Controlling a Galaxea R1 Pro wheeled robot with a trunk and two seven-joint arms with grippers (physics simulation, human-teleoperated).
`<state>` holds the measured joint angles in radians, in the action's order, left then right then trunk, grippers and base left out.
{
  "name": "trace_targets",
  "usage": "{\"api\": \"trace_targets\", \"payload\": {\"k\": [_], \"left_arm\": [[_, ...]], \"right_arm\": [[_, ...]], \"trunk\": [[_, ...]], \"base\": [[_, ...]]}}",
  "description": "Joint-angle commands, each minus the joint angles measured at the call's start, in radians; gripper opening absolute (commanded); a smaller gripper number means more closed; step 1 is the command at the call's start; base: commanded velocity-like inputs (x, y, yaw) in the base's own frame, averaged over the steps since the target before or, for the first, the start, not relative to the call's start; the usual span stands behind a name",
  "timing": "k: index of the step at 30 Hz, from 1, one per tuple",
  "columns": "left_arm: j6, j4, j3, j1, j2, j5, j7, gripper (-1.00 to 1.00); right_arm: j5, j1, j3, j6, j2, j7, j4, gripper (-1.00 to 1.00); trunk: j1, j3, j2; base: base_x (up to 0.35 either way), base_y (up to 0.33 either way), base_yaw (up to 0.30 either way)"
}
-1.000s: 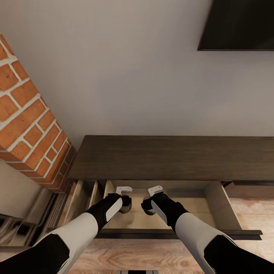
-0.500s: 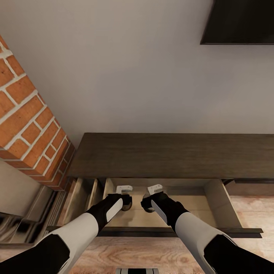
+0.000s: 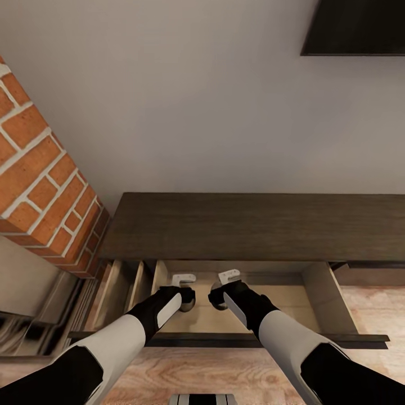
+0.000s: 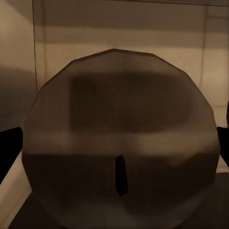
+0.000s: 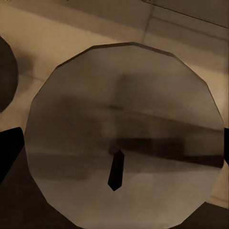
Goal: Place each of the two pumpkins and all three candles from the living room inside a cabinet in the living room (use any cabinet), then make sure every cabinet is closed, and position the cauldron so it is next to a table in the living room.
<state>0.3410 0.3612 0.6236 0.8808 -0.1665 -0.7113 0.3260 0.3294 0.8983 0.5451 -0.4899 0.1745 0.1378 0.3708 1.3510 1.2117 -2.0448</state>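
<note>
The long dark-brown cabinet [image 3: 253,225] stands against the wall with a wide drawer [image 3: 320,292] pulled out, showing its pale inside. Both arms reach down into that drawer. My left gripper [image 3: 188,293] is shut on a tan candle [image 4: 119,133] with a short dark wick, and black fingertips [image 4: 9,148] press its two sides. My right gripper [image 3: 217,293] grips a second candle [image 5: 126,129] the same way, with its fingertips [image 5: 9,148] at the rim. The rounded edge of the neighbouring candle [image 5: 5,71] shows beside it in the right wrist view.
A red brick fireplace [image 3: 39,180] rises at the left, with a pale glossy surface [image 3: 28,298] below it. A narrower open compartment [image 3: 121,287] adjoins the drawer on its left. A dark panel [image 3: 354,28] hangs on the wall at top right. Wooden floor [image 3: 225,371] lies under my arms.
The whole view has shifted a little, so the cabinet sits slightly higher in the picture. Both grippers stay inside the drawer, still closed on their candles.
</note>
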Motion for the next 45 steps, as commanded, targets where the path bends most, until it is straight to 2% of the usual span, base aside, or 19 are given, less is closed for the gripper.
{"api": "trace_targets", "payload": {"k": [1, 20, 35, 45], "left_arm": [[0.003, 0.002, 0.008, 0.001, 0.001, -0.009, 0.008, -1.00], [0.004, 0.002, 0.008, 0.001, 0.001, -0.010, 0.008, -1.00], [0.003, 0.002, 0.007, 0.001, 0.002, -0.011, 0.008, -1.00], [-0.003, 0.002, 0.007, 0.001, 0.002, -0.012, 0.008, -1.00]], "right_arm": [[0.013, 0.002, 0.006, -0.003, 0.000, 0.008, 0.000, -1.00], [0.012, 0.008, 0.005, -0.001, 0.000, 0.008, -0.003, -1.00], [0.010, 0.014, 0.004, -0.003, 0.000, 0.019, -0.010, -1.00], [0.011, 0.048, 0.004, -0.004, 0.000, 0.020, -0.080, -1.00]], "trunk": [[0.000, 0.002, 0.000], [0.000, 0.032, 0.000], [0.000, 0.034, 0.000], [0.000, 0.034, 0.000]], "base": [[0.000, 0.000, 0.000], [0.000, 0.000, 0.000], [0.000, 0.000, 0.000], [0.000, 0.000, 0.000]]}}
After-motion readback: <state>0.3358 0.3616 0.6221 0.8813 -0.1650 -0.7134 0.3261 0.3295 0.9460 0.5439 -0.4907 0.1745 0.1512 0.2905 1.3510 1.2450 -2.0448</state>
